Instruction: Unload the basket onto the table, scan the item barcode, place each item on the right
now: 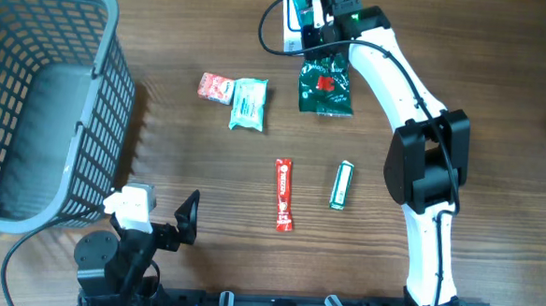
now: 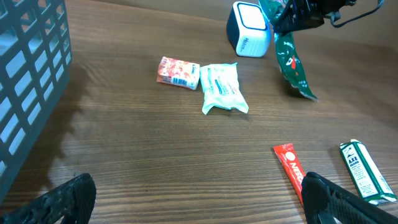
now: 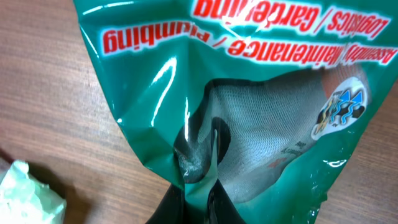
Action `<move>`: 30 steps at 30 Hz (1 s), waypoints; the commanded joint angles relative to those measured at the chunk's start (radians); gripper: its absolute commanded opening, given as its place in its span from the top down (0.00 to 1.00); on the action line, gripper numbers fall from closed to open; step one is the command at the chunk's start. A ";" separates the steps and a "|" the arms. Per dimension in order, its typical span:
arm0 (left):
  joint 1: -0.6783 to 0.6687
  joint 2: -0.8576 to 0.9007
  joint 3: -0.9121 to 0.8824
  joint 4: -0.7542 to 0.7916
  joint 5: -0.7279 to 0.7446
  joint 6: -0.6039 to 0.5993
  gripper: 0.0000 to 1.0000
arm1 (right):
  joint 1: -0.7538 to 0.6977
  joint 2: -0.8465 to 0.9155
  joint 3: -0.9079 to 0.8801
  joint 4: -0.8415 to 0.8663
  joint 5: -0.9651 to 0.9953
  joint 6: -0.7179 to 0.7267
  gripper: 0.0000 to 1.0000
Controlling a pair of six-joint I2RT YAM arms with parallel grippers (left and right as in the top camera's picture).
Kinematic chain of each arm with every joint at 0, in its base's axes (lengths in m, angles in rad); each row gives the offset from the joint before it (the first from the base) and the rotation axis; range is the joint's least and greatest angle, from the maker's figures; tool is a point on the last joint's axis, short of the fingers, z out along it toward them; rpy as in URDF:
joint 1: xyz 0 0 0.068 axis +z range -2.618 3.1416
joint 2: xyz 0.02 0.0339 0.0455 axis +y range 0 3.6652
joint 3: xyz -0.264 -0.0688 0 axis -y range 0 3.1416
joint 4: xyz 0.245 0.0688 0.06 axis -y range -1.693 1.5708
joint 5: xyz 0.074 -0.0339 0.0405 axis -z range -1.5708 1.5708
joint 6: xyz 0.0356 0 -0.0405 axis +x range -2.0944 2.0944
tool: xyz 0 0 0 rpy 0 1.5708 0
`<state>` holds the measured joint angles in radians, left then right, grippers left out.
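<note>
Overhead, the right gripper [image 1: 322, 36] is pinched shut on the green bag [image 1: 326, 88], whose long axis trails toward the robot, with the scanner [image 1: 294, 14] just to its left; from the left wrist, the left gripper [image 2: 199, 198] gapes empty, well apart; the right wrist shows the bag's crumpled edge clamped

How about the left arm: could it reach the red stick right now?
Probably yes. The left gripper is open and empty, and the red stick lies flat on the table to the right of it with nothing between them. The green stick beside it lies apart, so it shouldn't interfere.
</note>
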<state>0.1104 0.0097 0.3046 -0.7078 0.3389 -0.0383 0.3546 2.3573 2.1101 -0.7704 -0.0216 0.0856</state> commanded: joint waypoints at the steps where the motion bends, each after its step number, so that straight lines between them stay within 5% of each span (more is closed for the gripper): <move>1: 0.005 -0.003 -0.005 0.003 0.009 0.016 0.00 | 0.009 0.045 0.026 0.008 0.013 0.023 0.96; 15: 0.005 -0.003 -0.005 0.003 0.009 0.016 0.00 | 0.003 0.062 0.066 -0.132 -0.018 0.038 0.96; 19: 0.005 -0.003 -0.005 0.003 0.009 0.016 0.00 | -0.042 -0.038 0.119 -0.240 0.132 0.147 0.96; 30: 0.005 -0.003 -0.005 0.003 0.009 0.016 0.00 | -0.472 -0.065 0.052 -0.342 0.209 0.202 0.96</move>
<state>0.1104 0.0097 0.3046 -0.7074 0.3389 -0.0387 -0.0170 2.2692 2.1921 -1.1328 0.1566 0.2691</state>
